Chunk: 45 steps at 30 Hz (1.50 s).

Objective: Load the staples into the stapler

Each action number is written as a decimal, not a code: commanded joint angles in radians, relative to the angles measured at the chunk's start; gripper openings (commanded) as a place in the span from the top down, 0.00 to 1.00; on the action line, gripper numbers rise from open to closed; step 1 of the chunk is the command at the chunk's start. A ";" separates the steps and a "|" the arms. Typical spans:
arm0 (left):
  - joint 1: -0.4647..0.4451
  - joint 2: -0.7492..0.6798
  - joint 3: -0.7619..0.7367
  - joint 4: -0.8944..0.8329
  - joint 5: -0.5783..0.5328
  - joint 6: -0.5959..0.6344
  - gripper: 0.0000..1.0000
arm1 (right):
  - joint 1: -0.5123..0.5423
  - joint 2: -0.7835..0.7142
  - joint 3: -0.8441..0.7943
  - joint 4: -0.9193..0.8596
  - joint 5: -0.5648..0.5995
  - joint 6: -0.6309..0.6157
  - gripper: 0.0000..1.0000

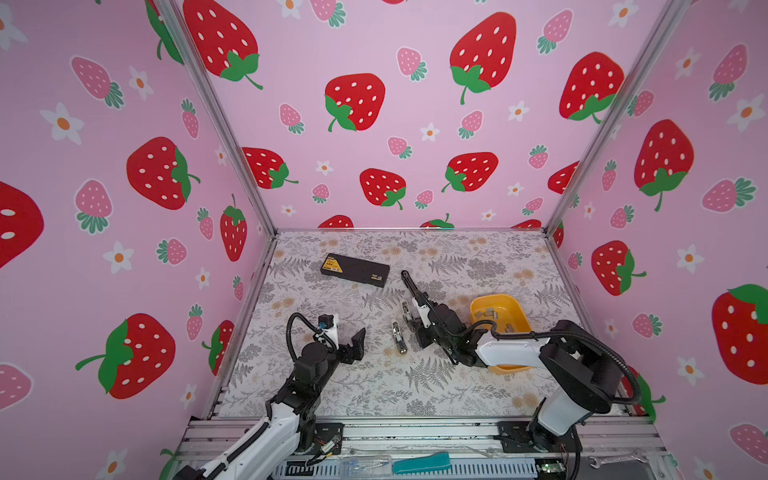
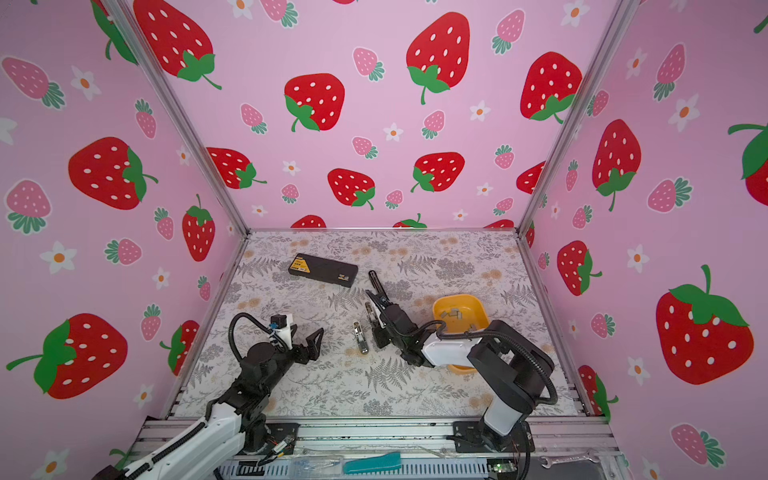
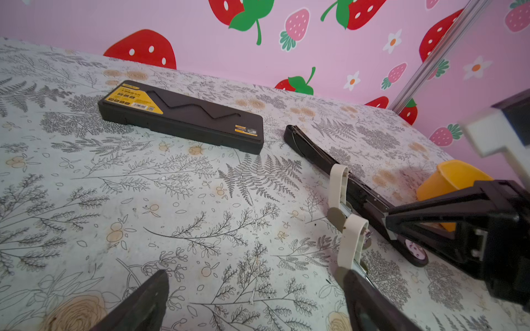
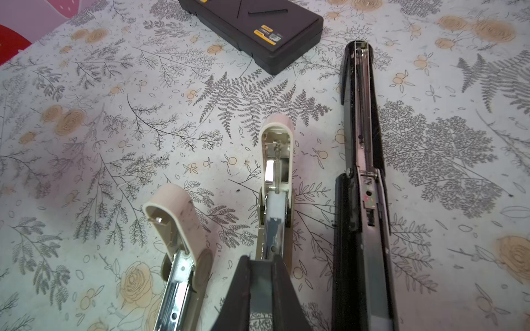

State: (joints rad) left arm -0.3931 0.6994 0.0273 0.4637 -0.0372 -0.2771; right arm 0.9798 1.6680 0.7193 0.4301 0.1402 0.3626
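Three staplers lie open on the floral table: a long black stapler (image 1: 411, 284) (image 4: 361, 172) and two small beige ones (image 1: 406, 312) (image 1: 398, 336). My right gripper (image 1: 413, 322) (image 4: 262, 265) is shut on a grey staple strip just over the near end of the middle beige stapler (image 4: 276, 160), beside the other beige one (image 4: 177, 217). More staples (image 1: 488, 313) (image 2: 451, 313) lie in the yellow tray (image 1: 519, 320). My left gripper (image 1: 351, 334) (image 3: 255, 286) stands open and empty, low over the table to the left of the nearer beige stapler (image 3: 352, 238).
A black case (image 1: 355, 270) (image 3: 183, 120) with yellow labels lies at the back left. The right arm reaches over the yellow tray (image 2: 457, 297). Pink strawberry walls close three sides. A teal object (image 1: 422, 463) and a wrench (image 1: 615, 459) rest on the front rail.
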 commanded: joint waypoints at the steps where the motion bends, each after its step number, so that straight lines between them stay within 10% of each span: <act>1: -0.003 0.028 0.057 0.038 0.020 0.015 0.04 | 0.003 0.023 0.037 0.022 0.019 -0.022 1.00; 45: -0.013 0.043 0.071 0.020 0.028 0.017 0.04 | -0.019 0.162 0.106 0.037 0.058 -0.014 1.00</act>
State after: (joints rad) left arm -0.4038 0.7452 0.0589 0.4709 -0.0147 -0.2653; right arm 0.9657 1.8065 0.8165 0.4557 0.1902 0.3405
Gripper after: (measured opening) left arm 0.961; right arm 0.134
